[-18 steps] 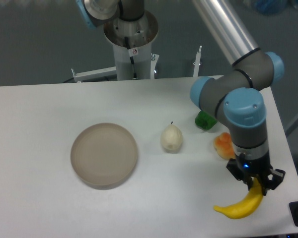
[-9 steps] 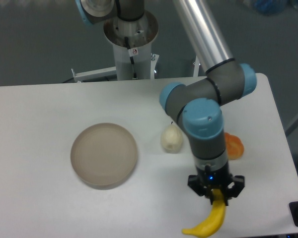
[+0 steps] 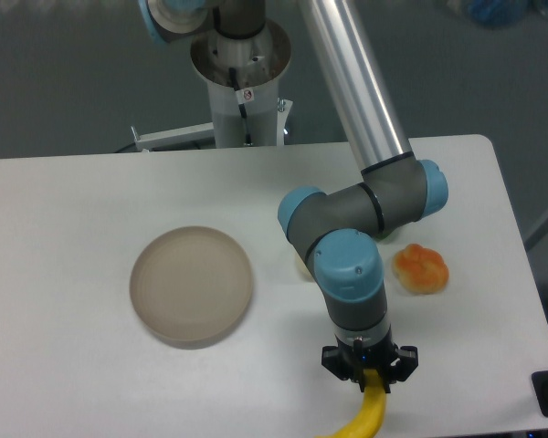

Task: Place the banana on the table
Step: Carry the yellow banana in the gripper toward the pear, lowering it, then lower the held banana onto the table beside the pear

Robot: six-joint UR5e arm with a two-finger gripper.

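Observation:
The bright yellow banana (image 3: 365, 418) hangs from my gripper (image 3: 370, 375) near the front edge of the white table (image 3: 91, 365), right of centre. Its lower end runs out of the bottom of the frame. The gripper points down at a tilt and is shut on the banana's upper end. I cannot tell whether the banana touches the tabletop.
A round beige plate (image 3: 192, 286) lies left of centre. An orange roundish fruit (image 3: 421, 268) sits to the right of the arm. The pale pear-shaped fruit is hidden behind the arm's wrist (image 3: 347, 274). The robot base (image 3: 240, 82) stands at the back.
The gripper has carried the banana leftward along the front edge, from the right corner toward the middle. The arm now covers the pear and the green object behind it.

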